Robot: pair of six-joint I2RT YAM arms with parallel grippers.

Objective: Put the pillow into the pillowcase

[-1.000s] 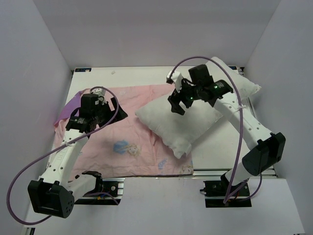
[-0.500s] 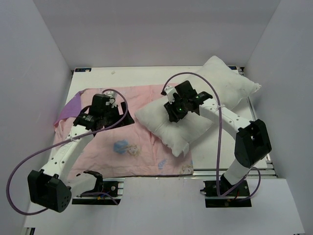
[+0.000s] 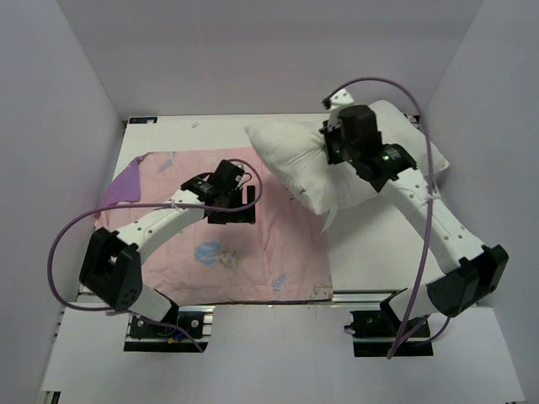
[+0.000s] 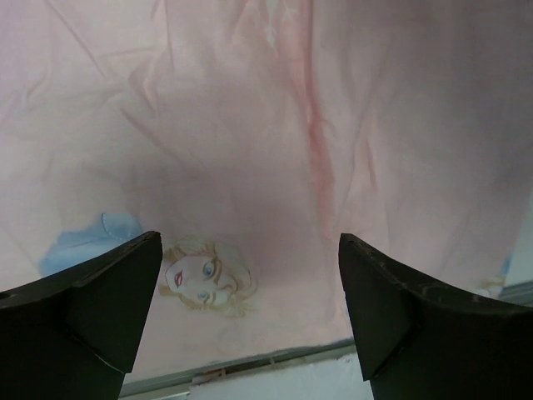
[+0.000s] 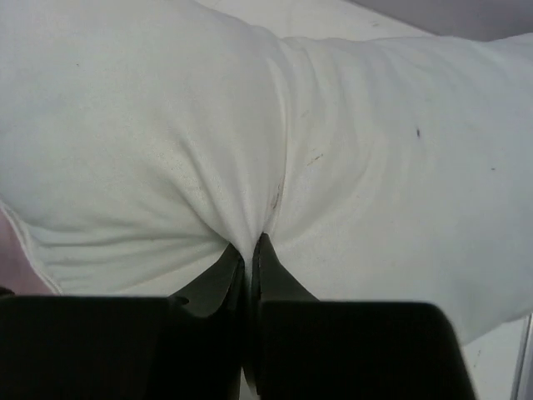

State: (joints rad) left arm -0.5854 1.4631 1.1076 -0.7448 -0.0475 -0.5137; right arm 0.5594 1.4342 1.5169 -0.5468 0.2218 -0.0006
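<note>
The white pillow (image 3: 290,156) lies bunched at the far right of the table, its left end over the pillowcase's right part. My right gripper (image 3: 330,153) is shut on a pinched fold of the pillow (image 5: 166,125); in the right wrist view the right gripper (image 5: 248,246) has both fingers pressed together with white fabric squeezed between them. The pillowcase (image 3: 168,244) lies flat, pink face up, with a purple corner (image 3: 122,181) showing at the left. My left gripper (image 3: 240,206) hovers open over the pillowcase (image 4: 250,125), and between the left gripper's (image 4: 250,283) wide-set fingers the princess print (image 4: 204,279) shows.
White enclosure walls stand on the left, right and far sides. A metal rail (image 3: 370,295) runs along the table's near edge, which also appears below the cloth as a grey strip (image 4: 250,367). Bare white table (image 3: 370,244) lies right of the pillowcase.
My right gripper closed on the pillow and pulled it back toward the far right, still partly over the pillowcase. My left arm swung right, over the cloth's middle, staying open.
</note>
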